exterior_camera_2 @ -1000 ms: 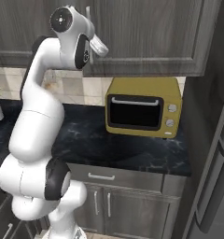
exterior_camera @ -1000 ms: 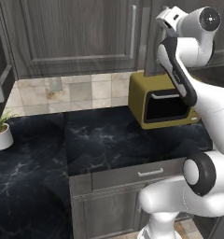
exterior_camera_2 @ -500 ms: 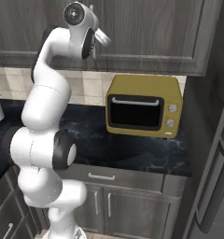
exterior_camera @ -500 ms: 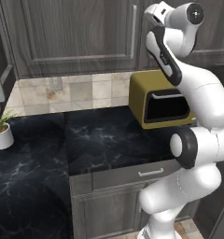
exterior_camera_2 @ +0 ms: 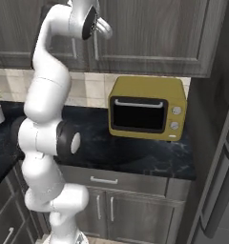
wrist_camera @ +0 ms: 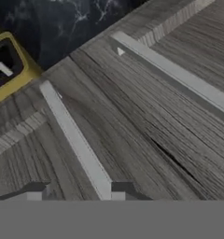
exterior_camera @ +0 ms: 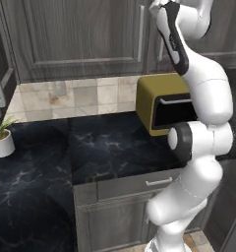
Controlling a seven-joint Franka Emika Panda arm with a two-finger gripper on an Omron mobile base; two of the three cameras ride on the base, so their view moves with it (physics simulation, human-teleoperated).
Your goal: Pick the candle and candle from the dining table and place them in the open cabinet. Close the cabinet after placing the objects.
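Arm nearer the cabinet (exterior_camera_2: 150,33) doors than before, fingers (wrist_camera: 76,191) slightly apart astride a bar handle (wrist_camera: 76,140).

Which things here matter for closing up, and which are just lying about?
Job: cabinet, its bar handle, end effector at that handle.
Lying about: yellow microwave, potted plant, black counter, drawer unit.

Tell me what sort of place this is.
A rendered home kitchen, by the look of it: a boxy yellow microwave sits on a glossy black marbled counter, with grey wood-grain wall cabinets above and beige tiled backsplash behind.
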